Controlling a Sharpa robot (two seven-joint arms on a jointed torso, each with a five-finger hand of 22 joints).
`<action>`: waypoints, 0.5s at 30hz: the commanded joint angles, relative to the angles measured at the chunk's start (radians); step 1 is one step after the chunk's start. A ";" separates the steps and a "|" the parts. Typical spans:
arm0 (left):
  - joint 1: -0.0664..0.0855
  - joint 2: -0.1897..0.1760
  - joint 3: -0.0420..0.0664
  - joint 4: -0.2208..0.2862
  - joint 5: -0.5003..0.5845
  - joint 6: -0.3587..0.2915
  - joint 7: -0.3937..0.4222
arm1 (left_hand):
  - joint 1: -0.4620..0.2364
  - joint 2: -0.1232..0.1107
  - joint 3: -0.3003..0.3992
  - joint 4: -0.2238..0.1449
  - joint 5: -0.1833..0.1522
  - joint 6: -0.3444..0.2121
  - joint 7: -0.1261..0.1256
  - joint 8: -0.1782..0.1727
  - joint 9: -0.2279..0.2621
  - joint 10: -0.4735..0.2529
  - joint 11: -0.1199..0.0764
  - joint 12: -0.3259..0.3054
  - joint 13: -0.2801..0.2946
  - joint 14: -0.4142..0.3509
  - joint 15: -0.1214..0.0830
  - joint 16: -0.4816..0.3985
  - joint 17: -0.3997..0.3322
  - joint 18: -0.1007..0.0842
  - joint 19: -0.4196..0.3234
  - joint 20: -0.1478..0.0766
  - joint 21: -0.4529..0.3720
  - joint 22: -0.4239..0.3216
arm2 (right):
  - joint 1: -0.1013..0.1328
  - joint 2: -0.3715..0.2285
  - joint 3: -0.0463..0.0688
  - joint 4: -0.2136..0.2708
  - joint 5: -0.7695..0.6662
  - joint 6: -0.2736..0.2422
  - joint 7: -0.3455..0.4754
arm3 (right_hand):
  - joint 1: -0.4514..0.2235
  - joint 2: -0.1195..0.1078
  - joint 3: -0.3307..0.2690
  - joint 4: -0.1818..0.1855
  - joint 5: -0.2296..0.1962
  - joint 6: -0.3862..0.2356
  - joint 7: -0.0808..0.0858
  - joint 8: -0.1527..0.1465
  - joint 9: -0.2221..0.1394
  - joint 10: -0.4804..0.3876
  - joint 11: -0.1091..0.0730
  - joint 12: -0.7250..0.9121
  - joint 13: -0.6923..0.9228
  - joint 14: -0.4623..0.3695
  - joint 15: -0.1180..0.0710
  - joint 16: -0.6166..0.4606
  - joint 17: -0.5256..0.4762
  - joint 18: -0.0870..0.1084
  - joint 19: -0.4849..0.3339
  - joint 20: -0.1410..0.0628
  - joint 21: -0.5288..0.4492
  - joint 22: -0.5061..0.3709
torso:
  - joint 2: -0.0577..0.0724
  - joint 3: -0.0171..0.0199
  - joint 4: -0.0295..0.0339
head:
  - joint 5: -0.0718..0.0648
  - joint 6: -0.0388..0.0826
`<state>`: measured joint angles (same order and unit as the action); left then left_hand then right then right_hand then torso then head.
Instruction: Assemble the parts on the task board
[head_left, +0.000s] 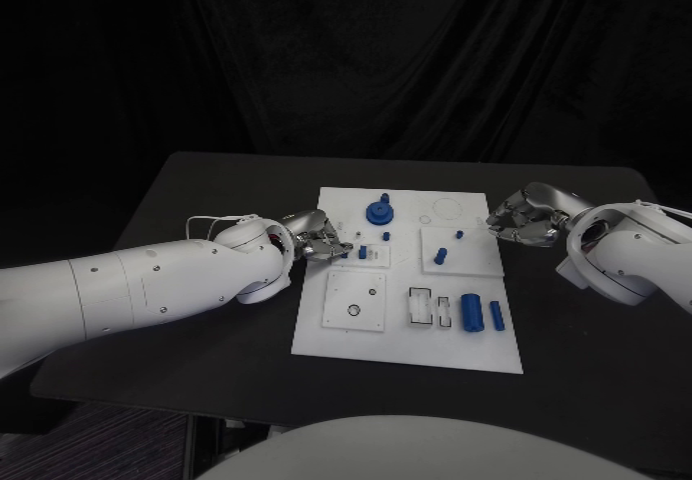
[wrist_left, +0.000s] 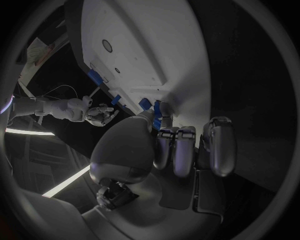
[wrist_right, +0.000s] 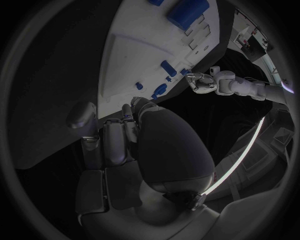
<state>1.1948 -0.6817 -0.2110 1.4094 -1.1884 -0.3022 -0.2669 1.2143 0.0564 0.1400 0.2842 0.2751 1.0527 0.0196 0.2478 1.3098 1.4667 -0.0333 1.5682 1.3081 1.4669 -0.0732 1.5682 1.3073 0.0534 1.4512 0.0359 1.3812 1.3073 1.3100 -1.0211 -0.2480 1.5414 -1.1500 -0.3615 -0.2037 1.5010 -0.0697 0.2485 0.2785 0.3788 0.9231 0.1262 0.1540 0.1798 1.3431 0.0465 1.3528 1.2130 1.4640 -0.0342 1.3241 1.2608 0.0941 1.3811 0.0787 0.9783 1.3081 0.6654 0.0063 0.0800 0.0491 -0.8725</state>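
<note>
Parts (head_left: 472, 311) nearest you lie in the board's (head_left: 408, 350) near right corner: two blue cylinders side by side, next to the slotted white blocks (head_left: 420, 306). Left of those you see a square plate (head_left: 355, 301) with a round hole. Your left arm (head_left: 130, 290) reaches in low across the table, and the left hand (head_left: 319, 238) sits at the board's left edge, about halfway up, fingers curled toward the small pegs (head_left: 364, 252) there. In the left wrist view the fingers (wrist_left: 181, 150) are bent together beside the board's edge; you cannot tell whether they pinch anything. Your right arm (head_left: 627, 250) bends in from the other side, and the right hand (head_left: 522, 218) hangs just off the board's right edge, fingers curled in, nothing visibly held. Farther back, a blue gear (head_left: 379, 211) lies flat on the board, with a ring outline (head_left: 446, 209) to its right.
</note>
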 joint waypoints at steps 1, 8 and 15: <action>-0.002 0.002 0.000 0.003 0.001 -0.007 0.001 | -0.021 0.002 -0.006 0.007 -0.021 0.008 0.002 0.004 0.017 0.104 -0.006 0.003 0.263 0.104 -0.008 0.003 0.263 -0.007 0.004 -0.003 0.004 0.201 | -0.003 -0.001 0.001 0.000 -0.001 0.005 -0.010 | -0.008 -0.001 0.005 -0.001 0.005 -0.002 0.005 -0.004 0.000 -0.008 -0.001 -0.004 -0.001 0.004 0.008 -0.005 -0.001 0.020 -0.006 0.001 -0.005 0.104 | 0.000 0.0009 -0.0001 | 0.000 0.000; -0.002 0.002 0.000 0.002 0.001 -0.006 0.004 | -0.166 0.013 -0.082 0.009 -0.099 0.014 0.008 0.000 0.015 0.104 -0.001 0.003 0.263 0.104 -0.004 0.003 0.263 -0.006 0.003 0.000 0.002 0.201 | -0.005 -0.002 0.001 0.000 -0.001 0.008 -0.012 | -0.009 -0.002 0.006 -0.001 0.006 -0.001 0.005 -0.004 0.000 -0.008 -0.001 -0.004 -0.002 0.003 0.008 -0.006 -0.002 0.020 -0.007 0.001 -0.008 0.103 | 0.000 0.0008 0.0005 | 0.001 0.000; -0.002 0.002 0.000 0.000 0.001 -0.006 0.005 | -0.293 0.053 -0.169 0.010 -0.168 0.020 0.009 -0.002 0.017 0.104 0.001 0.003 0.263 0.104 -0.003 0.003 0.263 -0.006 0.004 0.002 0.002 0.201 | -0.006 -0.003 0.001 0.001 -0.001 0.011 -0.013 | -0.009 -0.002 0.006 -0.001 0.006 -0.001 0.005 -0.004 0.000 -0.008 -0.001 -0.004 -0.002 0.003 0.008 -0.006 -0.002 0.020 -0.007 0.001 -0.008 0.103 | 0.001 0.0001 0.0008 | 0.001 0.000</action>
<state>1.1946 -0.6813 -0.2113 1.4079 -1.1890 -0.3025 -0.2688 0.9335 0.1059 -0.0224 0.2937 0.1098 1.0670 0.0304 0.2478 1.3098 1.4668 -0.0333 1.5682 1.3080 1.4669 -0.0732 1.5682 1.3081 0.0534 1.4511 0.0359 1.3811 1.3073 1.3073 -1.0224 -0.2480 1.5412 -1.1497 -0.3590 -0.2040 1.5011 -0.0697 0.2485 0.2785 0.3788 0.9231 0.1262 0.1540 0.1798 1.3431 0.0465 1.3534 1.2124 1.4640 -0.0343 1.3241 1.2608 0.0941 1.3811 0.0787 0.9738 1.3079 0.6658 0.0068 0.0805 0.0500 -0.8725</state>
